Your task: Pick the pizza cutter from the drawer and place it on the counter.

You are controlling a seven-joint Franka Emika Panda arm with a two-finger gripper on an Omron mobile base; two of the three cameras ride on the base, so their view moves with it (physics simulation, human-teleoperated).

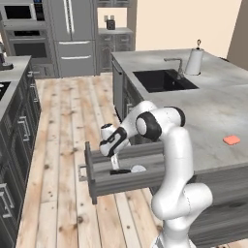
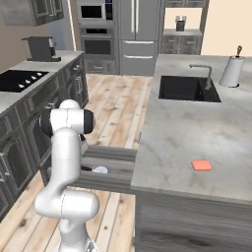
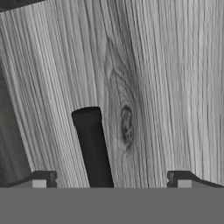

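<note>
Hand (image 3: 109, 181) open, low in drawer (image 1: 116, 181), fingers astride cutter (image 3: 92, 146) handle, off-centre. Risk: closing skewed, handle slipping, or snagging drawer wall when lifting.

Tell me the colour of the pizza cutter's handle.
Black; the handle shows best in the hand view.
</note>
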